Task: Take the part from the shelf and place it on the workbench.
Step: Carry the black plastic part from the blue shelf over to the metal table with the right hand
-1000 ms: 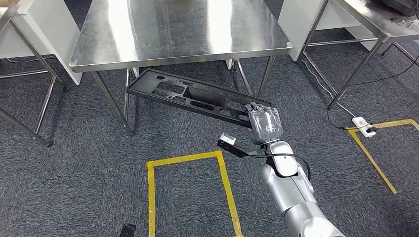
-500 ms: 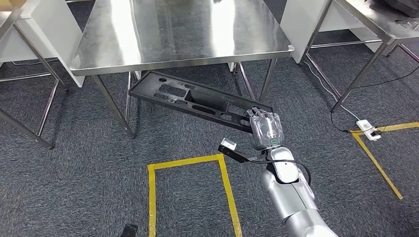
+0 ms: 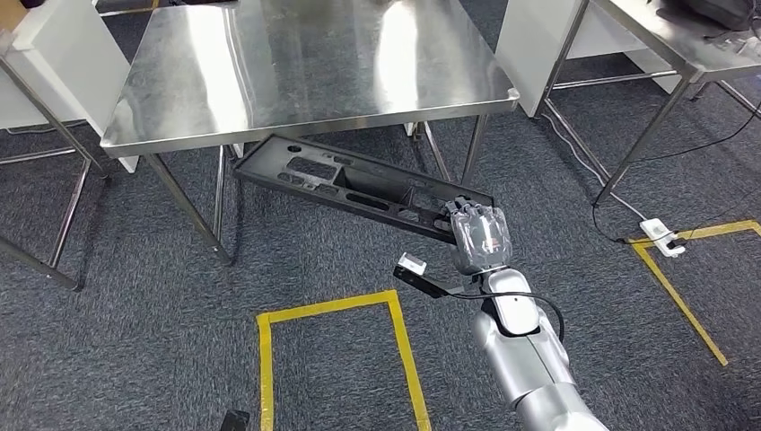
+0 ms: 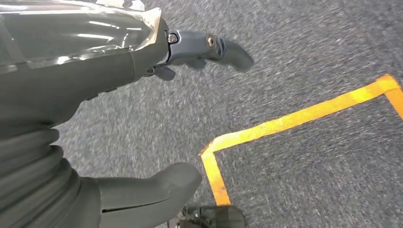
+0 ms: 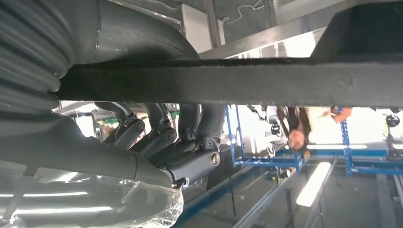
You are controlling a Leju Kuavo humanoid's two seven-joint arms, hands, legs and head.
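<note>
Part: I am carrying the long black part (image 3: 359, 184) in front of me, out over the grey floor (image 3: 135, 341). Its far end is just in front of the near edge of the tabletop (image 3: 296, 67).

Right robot hand: My right robot hand (image 3: 480, 235) is gripping the near end of the part. In the right wrist view my fingers (image 5: 185, 128) are curling around its dark edge (image 5: 228, 83).

Left robot hand: My left robot hand (image 4: 142, 118) is hanging by my side over the floor, near a yellow tape line (image 4: 294, 121). It is holding nothing and its fingers are spread apart.

How it feels: I think the part is hard plastic, stiff and not too heavy. It is full of holes and ribs, so it is likely not slippery. It is long, and I am holding it at one end, so the far end may want to dip and swing.

Where to hold: A rim or a hole edge is a good spot to hook fingers. A grip nearer the middle would be steadier, I think.

Watch out: The far end is higher than the tabletop right now. I think it needs to stay that high, or it may bump the edge.
</note>
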